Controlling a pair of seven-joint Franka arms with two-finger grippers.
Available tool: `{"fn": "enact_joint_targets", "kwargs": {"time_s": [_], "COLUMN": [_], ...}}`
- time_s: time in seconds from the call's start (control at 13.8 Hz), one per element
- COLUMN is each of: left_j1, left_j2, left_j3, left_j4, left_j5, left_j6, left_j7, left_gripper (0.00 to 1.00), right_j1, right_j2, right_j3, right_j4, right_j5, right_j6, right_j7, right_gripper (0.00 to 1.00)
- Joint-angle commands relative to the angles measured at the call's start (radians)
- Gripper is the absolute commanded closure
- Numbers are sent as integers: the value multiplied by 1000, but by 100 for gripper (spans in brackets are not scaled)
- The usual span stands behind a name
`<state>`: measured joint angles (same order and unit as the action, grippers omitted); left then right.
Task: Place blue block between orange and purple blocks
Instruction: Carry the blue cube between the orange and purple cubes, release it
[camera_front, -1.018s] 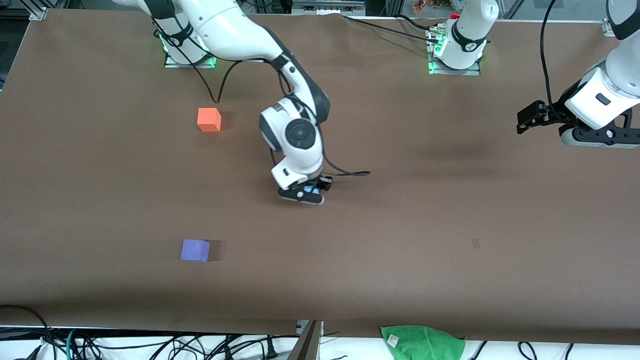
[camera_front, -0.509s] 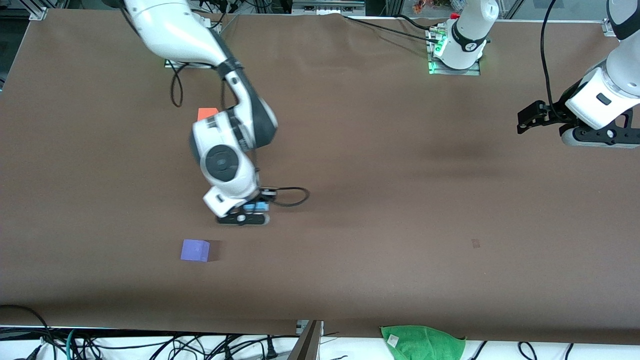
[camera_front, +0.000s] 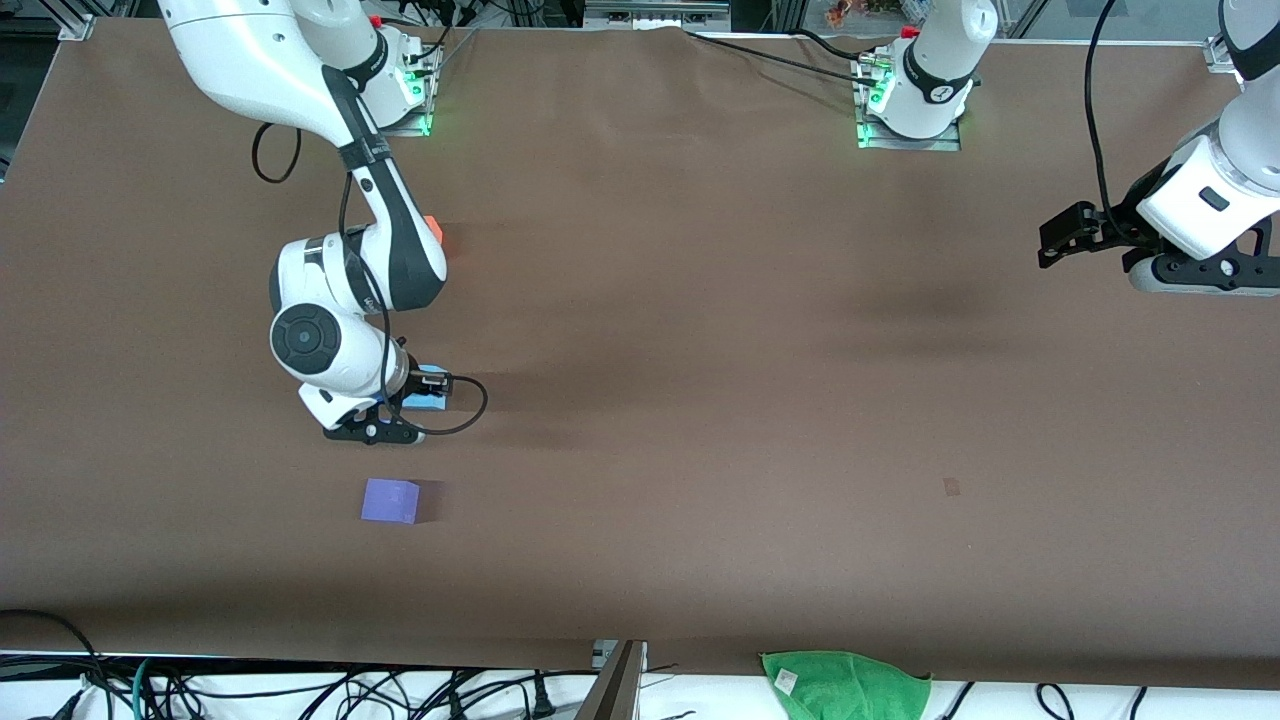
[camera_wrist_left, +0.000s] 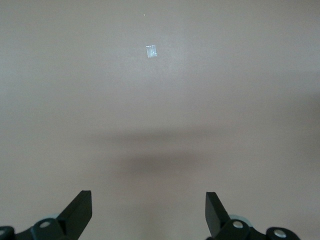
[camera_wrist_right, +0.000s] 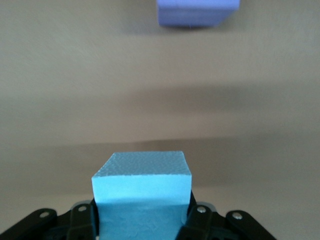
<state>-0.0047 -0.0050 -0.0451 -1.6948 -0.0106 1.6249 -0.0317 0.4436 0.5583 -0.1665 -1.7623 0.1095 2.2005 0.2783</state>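
The right tool (camera_front: 405, 405) hangs low over the brown desk (camera_front: 700, 330), clamped on the blue block (camera_front: 428, 387), which sits over the stretch of desk between the orange block (camera_front: 433, 228) and the purple block (camera_front: 390, 500). In the front view the right arm covers most of the orange block, leaving only a corner showing, and only a sliver of blue shows at the tool. The right wrist view shows the blue block (camera_wrist_right: 142, 192) plainly, gripped at both sides, with the purple block (camera_wrist_right: 197, 12) on the desk ahead of it. The left tool (camera_front: 1075, 235) waits above the left arm's end of the desk; the left wrist view shows its fingers (camera_wrist_left: 80, 212) spread apart over bare desk with a small pale mark (camera_wrist_left: 151, 51).
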Motion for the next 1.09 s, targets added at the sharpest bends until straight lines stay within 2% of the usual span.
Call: {"fn": "enact_joint_targets", "kwargs": {"time_s": [0.0,0.15,0.8,0.87,0.95,1.02], "left_j1": [0,2,0,0,0,2], "left_j2": [2,2,2,0,2,2], "left_j3": [-6,-4,-9,-9,-9,-9], "left_j4": [23,23,21,21,23,23], "left_j5": [26,24,24,24,24,24], "left_j6": [-22,-22,-23,-23,-25,-27], "left_j7": [-2,-2,-2,-2,-2,-2], "left_gripper": [0,0,0,0,0,0], "right_j1": [4,1,-3,-3,-3,-3], "right_j2": [-51,-52,-55,-55,-55,-55], "right_j3": [-15,-16,-38,-38,-38,-38], "right_j4": [-143,-190,-207,-206,-203,-198], "right_j5": [6,6,6,6,6,6], "right_j6": [105,160,162,162,162,159], "right_j7": [-8,-10,-74,-74,-70,-62], "right_gripper": [67,67,58,48,30,5]}}
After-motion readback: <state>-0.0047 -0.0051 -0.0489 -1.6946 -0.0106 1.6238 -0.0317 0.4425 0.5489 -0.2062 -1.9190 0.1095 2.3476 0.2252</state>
